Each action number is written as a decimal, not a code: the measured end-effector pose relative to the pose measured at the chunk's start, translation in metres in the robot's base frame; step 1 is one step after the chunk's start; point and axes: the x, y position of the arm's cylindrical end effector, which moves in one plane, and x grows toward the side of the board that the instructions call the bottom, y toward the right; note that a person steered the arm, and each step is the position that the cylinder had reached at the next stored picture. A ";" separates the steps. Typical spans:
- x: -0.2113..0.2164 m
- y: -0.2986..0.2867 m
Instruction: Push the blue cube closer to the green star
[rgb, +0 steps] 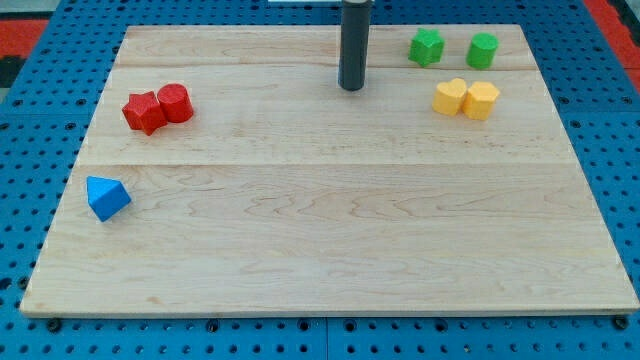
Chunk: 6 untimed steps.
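Tip (351, 88) upright near green star (426, 46)

Straight dark grey cylindrical rod, smooth and unmarked, my tip (351, 88) flat-ended.

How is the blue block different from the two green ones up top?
Colour: the blue block is blue, the green star and the other green block green. Place: blue sits alone near the view's lower left edge; the greens sit side by side, apart, at the view's top right. My tip is far nearer the greens. All rest on the wooden board.
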 end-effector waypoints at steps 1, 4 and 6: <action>-0.021 -0.020; -0.071 -0.032; -0.105 -0.047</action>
